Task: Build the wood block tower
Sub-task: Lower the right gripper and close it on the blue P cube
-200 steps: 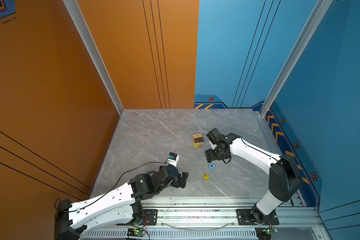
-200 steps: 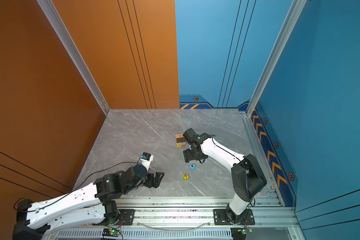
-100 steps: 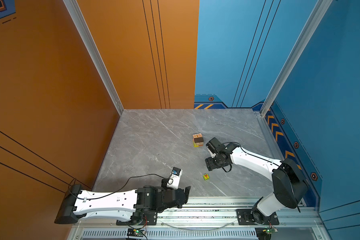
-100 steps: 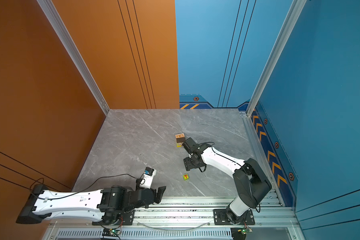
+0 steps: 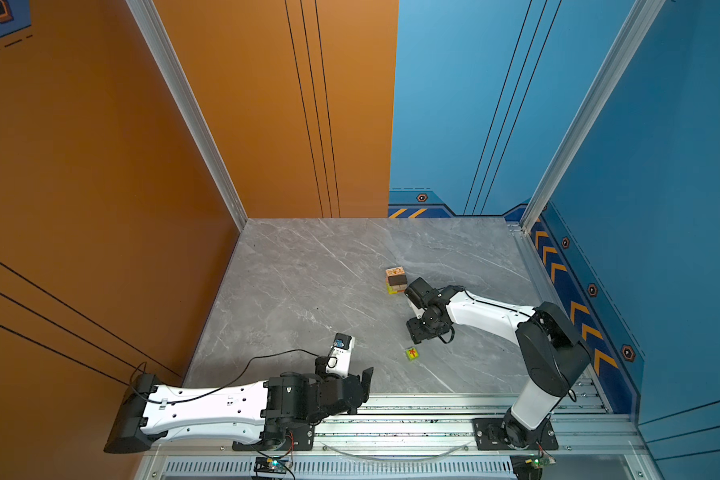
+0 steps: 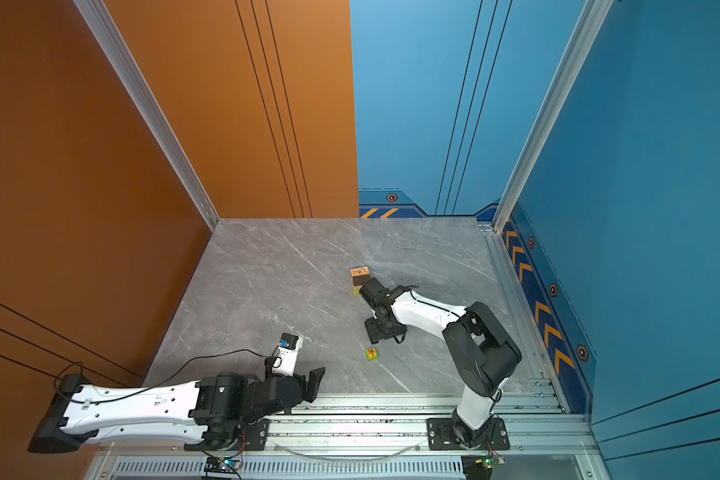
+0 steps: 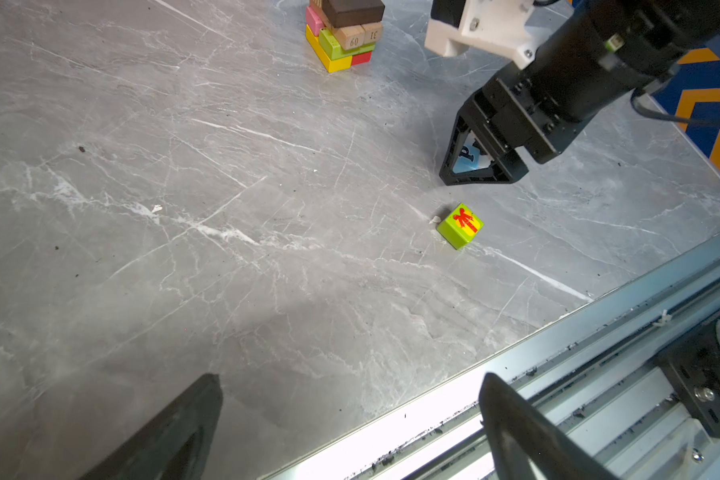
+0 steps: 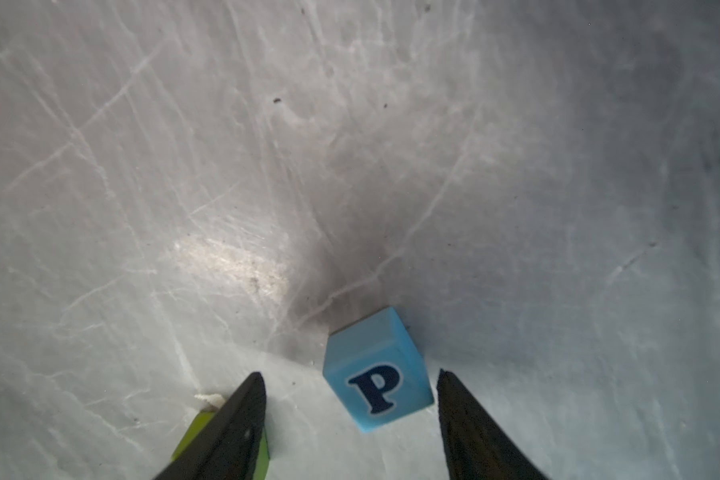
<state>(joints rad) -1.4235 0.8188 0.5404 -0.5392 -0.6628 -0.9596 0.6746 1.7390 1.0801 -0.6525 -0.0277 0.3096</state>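
— Blue "P" cube: where does it lie?
— Between the tips of my right gripper; jaws spread, neither tip touching it (it sits nearer one). Green cube lies just outside one finger.

Both top views are bright, evenly lit and sharp. Right wrist view soft, with pale glare on the worktop left of centre, dark shadow mid-frame.
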